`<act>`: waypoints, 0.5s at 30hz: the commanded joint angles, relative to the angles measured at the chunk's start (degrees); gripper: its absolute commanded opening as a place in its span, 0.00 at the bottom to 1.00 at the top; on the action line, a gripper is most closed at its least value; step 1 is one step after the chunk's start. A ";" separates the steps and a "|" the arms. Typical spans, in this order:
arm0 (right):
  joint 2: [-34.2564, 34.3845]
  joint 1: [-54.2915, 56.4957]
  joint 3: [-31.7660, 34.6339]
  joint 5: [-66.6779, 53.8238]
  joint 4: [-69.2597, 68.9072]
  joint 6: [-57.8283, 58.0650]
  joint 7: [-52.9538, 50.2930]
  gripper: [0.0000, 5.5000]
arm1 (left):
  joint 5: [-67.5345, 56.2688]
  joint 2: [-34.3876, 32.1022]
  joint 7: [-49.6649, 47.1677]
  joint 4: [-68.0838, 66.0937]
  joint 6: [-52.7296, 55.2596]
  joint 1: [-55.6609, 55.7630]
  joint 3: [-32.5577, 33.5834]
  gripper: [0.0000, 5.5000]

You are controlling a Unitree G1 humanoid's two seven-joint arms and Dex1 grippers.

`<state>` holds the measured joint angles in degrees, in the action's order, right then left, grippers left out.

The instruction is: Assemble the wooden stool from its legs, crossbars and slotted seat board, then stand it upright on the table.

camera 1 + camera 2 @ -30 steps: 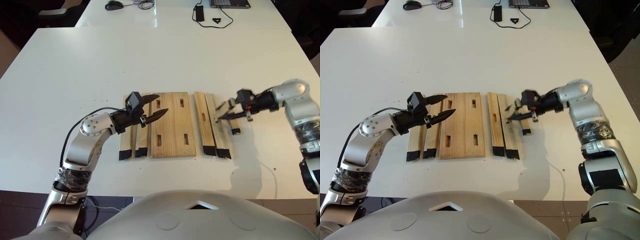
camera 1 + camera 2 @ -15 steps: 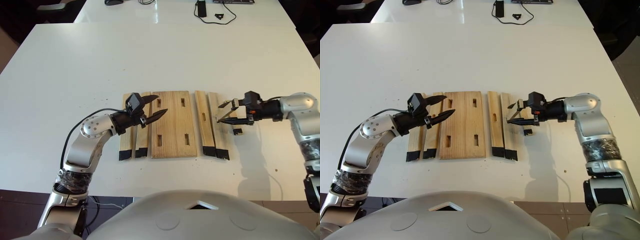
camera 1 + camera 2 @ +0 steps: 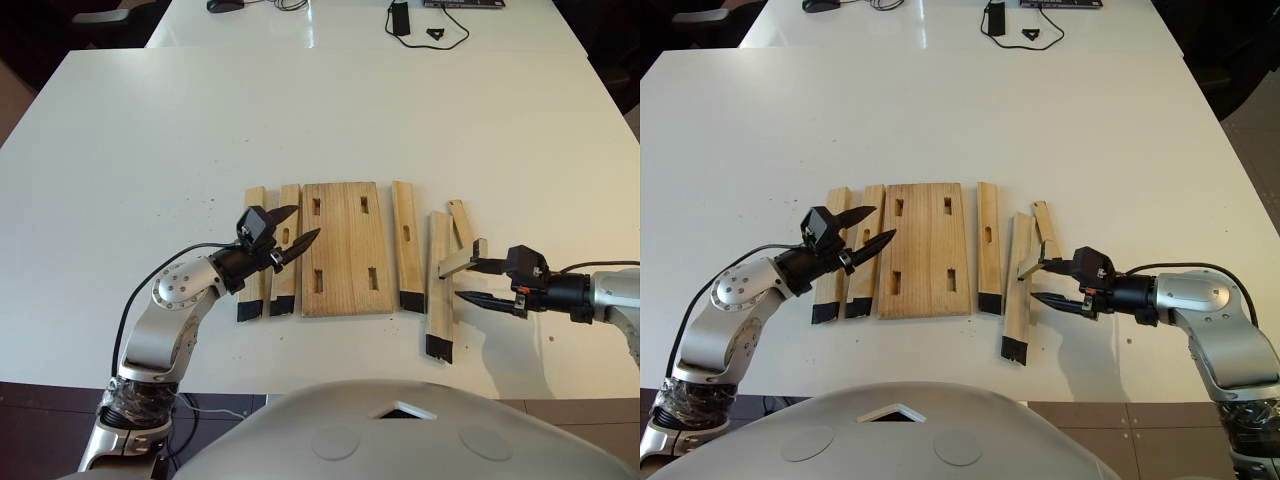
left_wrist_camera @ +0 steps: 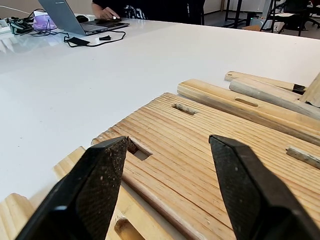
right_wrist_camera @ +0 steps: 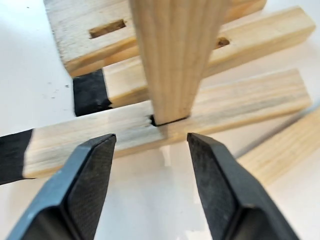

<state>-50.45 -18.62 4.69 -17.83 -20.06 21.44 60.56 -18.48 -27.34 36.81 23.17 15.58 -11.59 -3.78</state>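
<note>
Both your jaws stand released: left gripper [image 3: 303, 222] over the seat board's [image 3: 345, 250] left edge, right gripper [image 3: 468, 280] around the crossbar [image 3: 458, 263] standing in the near-right leg [image 3: 438, 300]. The crossbar is likely light, stiff wood; grip it mid-length.

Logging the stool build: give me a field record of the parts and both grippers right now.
seat board: flat on the table, nothing fitted in its slots
left legs: two, flat beside the board's left edge
inner right leg: flat, beside the board's right edge
outer right leg: flat, skewed, apart from the board
raised crossbar: upright, one end in the outer right leg's slot
spare crossbar: flat on the table
left gripper: open, above the board's left edge
right gripper: open, at the raised crossbar
stool: partly assembled
</note>
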 commanded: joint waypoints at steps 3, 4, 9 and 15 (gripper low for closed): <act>-5.12 -7.71 1.05 -3.88 -6.17 1.82 7.28 0.48 | -0.41 -0.30 -1.07 1.67 1.29 -1.91 1.44 0.54; -5.73 -9.21 1.26 -4.44 -7.00 1.62 8.55 0.48 | -0.36 -0.43 -1.00 1.74 1.42 -1.96 1.53 0.54; -7.33 -13.43 2.62 -9.17 -11.55 2.12 13.59 0.48 | -0.32 -0.90 -0.43 2.08 2.01 -2.33 1.72 0.54; -5.03 -10.87 -2.47 -9.56 -12.59 3.07 11.78 0.48 | 0.29 -1.31 0.23 1.93 2.17 -1.82 0.60 0.54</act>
<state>-56.23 -30.50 4.26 -28.01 -32.27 23.92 73.43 -18.60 -27.81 36.49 24.68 16.91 -13.96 -2.70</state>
